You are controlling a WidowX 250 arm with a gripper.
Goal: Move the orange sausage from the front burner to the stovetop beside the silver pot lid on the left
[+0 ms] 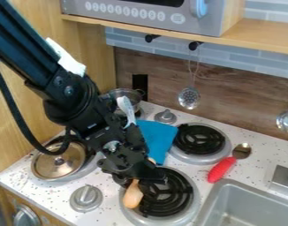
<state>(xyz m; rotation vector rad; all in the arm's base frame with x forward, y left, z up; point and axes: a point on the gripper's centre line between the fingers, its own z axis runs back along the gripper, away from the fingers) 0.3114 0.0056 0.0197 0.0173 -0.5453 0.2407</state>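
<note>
Over the front burner [164, 204], downturned hand [142, 177].

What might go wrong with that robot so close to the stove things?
The tool is right at the wooden spoon, whose bowl is over the front burner's rim; a nudge might send it sliding.

The blue cloth is close behind the tool, so the arm might snag or drag it.

The red-handled spoon lies near the sink; a wide sideways swing could perhaps knock it in.
</note>
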